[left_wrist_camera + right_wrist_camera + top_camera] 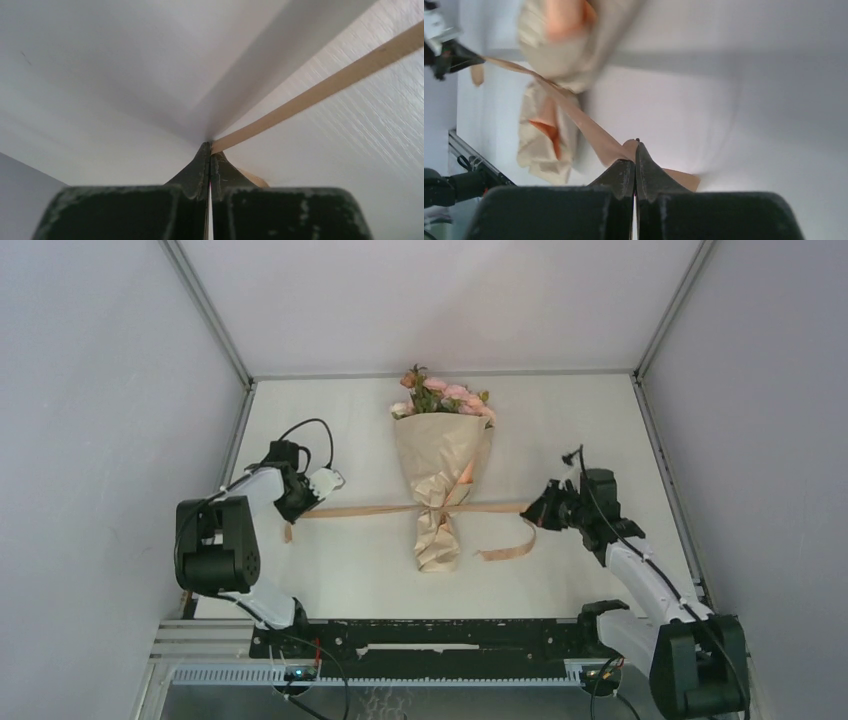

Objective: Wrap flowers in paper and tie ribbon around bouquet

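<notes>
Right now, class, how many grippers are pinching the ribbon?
2. The left gripper is shut on the ribbon to the left of the paper; the right gripper is shut on it to the right. Neither is hidden.

The paper is hiding the stems of the flowers completely. In the right wrist view that paper is smearing into blur, the top edge clipping it. The ribbon is running off the left wrist view's right edge; from above, knot or plain wrap is showing too small to tell.
</notes>
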You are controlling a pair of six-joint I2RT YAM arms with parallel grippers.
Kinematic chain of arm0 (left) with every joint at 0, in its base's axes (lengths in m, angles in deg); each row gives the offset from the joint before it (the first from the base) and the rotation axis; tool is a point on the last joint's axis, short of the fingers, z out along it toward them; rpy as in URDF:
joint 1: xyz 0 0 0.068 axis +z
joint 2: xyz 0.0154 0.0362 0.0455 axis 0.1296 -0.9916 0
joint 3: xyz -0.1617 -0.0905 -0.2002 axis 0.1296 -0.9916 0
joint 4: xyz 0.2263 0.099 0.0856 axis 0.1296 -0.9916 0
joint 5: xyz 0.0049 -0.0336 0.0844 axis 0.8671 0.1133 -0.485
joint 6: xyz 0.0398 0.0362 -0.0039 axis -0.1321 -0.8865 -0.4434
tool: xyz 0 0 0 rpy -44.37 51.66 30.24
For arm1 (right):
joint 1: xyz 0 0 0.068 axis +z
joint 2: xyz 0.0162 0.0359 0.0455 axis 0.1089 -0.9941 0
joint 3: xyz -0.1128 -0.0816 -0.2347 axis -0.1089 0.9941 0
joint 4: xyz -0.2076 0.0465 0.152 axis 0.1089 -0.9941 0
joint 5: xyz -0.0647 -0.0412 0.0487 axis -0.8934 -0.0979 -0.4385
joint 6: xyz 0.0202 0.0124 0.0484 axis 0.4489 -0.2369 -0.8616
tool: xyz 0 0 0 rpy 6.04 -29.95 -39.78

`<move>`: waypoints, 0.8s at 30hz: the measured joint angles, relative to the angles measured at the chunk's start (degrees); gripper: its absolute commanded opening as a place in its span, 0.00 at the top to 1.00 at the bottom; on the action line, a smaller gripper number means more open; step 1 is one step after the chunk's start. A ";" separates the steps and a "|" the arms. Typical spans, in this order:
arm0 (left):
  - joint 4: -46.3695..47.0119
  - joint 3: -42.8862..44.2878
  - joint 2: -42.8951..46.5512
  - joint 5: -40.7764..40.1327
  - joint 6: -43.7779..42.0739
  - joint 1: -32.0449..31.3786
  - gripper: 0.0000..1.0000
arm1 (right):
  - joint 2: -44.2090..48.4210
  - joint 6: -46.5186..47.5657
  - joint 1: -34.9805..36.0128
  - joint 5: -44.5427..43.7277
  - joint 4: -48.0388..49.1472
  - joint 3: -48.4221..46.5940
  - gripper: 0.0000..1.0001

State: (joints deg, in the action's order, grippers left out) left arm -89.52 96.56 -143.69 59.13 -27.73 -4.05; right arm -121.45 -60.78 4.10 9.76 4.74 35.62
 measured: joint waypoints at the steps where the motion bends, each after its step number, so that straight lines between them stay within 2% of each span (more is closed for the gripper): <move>1: 1.09 -1.77 1.53 -0.15 -0.13 0.22 1.00 | 1.09 -1.16 -2.43 0.17 -0.90 2.51 1.00; 5: 3.15 -4.42 4.04 1.44 -0.15 1.86 1.00 | 4.70 -4.39 -10.58 3.93 -2.93 9.88 1.00; 9: 3.96 -4.81 4.42 2.69 -0.15 2.91 1.00 | 4.90 -5.16 -13.97 7.54 -3.08 10.67 1.00; 14: 3.80 -5.38 5.46 2.75 0.07 3.02 1.00 | 5.33 -5.92 -14.23 8.90 -2.97 10.67 1.00; 17: 1.22 -4.92 7.72 4.28 0.79 3.43 1.00 | 5.79 -5.92 -8.85 5.64 -4.04 9.62 1.00; 18: -0.98 -4.24 9.03 5.60 1.38 3.54 1.00 | 5.75 -5.99 -6.12 4.66 -4.74 8.68 0.96; 19: -2.97 -3.41 10.29 6.80 1.88 3.54 1.00 | 5.70 -5.99 -2.47 3.23 -5.79 7.30 0.86; 22: -12.26 2.12 16.48 13.49 4.15 2.36 1.00 | 5.81 -6.38 7.15 -0.11 -8.57 2.91 0.44; 23: -14.62 4.24 18.91 15.80 4.70 1.57 1.00 | 6.08 -6.56 9.25 -0.83 -9.38 1.90 0.32; 24: -16.74 6.34 21.51 18.16 5.44 0.66 1.00 | 6.69 -6.86 10.64 -1.70 -10.29 1.27 0.24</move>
State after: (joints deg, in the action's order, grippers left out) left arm -106.26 102.90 -122.18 77.29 -22.29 -3.39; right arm -114.76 -67.64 14.74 8.06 -5.56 36.88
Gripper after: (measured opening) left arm 0.004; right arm 0.482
